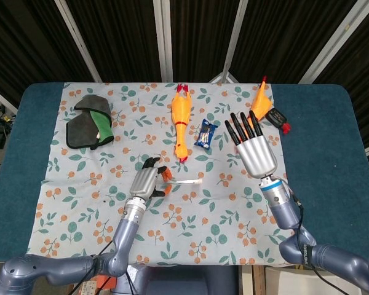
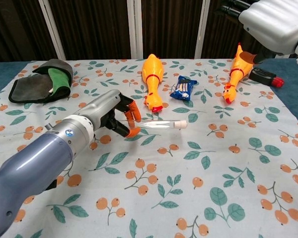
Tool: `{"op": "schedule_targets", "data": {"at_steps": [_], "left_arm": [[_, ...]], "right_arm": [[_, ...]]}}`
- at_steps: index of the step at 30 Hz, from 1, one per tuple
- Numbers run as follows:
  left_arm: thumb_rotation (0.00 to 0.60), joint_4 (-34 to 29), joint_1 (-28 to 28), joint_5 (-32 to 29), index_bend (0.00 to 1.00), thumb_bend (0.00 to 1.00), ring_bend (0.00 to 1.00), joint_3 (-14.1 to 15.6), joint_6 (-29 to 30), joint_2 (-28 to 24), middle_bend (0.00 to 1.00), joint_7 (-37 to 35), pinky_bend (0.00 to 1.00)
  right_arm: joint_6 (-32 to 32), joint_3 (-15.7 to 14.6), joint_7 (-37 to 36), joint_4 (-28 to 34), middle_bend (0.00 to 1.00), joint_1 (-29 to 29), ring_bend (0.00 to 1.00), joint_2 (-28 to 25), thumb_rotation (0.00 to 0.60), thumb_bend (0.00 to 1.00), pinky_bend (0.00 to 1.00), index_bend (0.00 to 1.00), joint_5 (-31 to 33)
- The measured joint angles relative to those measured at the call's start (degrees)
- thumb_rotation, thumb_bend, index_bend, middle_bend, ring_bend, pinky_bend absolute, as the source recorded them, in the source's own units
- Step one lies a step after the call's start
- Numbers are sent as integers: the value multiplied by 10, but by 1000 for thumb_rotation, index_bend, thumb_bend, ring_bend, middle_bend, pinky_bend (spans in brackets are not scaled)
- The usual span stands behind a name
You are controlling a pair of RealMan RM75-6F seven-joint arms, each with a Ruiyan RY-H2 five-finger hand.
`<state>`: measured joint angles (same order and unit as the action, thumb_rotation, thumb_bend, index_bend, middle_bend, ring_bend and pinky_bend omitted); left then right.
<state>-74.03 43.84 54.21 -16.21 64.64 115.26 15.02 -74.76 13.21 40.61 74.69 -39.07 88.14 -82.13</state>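
A: What does the left hand (image 2: 111, 115) hold?

B: It pinches a clear tube (image 2: 161, 125) by one end, between orange-tipped fingers (image 2: 132, 113). The tube lies almost level just above the cloth (image 2: 198, 198), with its white cap pointing to the robot's right. In the head view, the left hand (image 1: 146, 183) is in the near middle of the cloth (image 1: 80, 203) and the tube (image 1: 186, 181) goes out to the right from it.

A: And the right hand?

B: The right hand (image 1: 253, 147) is raised, its fingers straight and apart, and it holds nothing. In the chest view only a part of the right hand (image 2: 275, 22) shows, at the top right corner.

A: What lies farther?

B: Behind the tube there is a chicken (image 1: 181, 120), then a blue packet (image 1: 205, 134) just beside it. A second chicken (image 1: 260, 100) lies beyond the right hand, near a black and red tool (image 1: 278, 119). A grey and green glove (image 1: 90, 122) is at the far left.
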Motion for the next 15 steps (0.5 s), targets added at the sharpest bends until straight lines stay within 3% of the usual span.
{"op": "schedule_targets", "data": {"at_steps": [6,15], "left_arm": [[600,8,-3,0,582,673,85,10,-10,-4,428,31,0],[600,-16,-8,-28,487,460,62,4,-15,-29,286,86,0]], "right_arm": [[-2,3,-2,11,45,3,0,-5,600,397,1,51,6],[-9,4,-3,33,46,9,0,-13,600,397,1,51,8]]}}
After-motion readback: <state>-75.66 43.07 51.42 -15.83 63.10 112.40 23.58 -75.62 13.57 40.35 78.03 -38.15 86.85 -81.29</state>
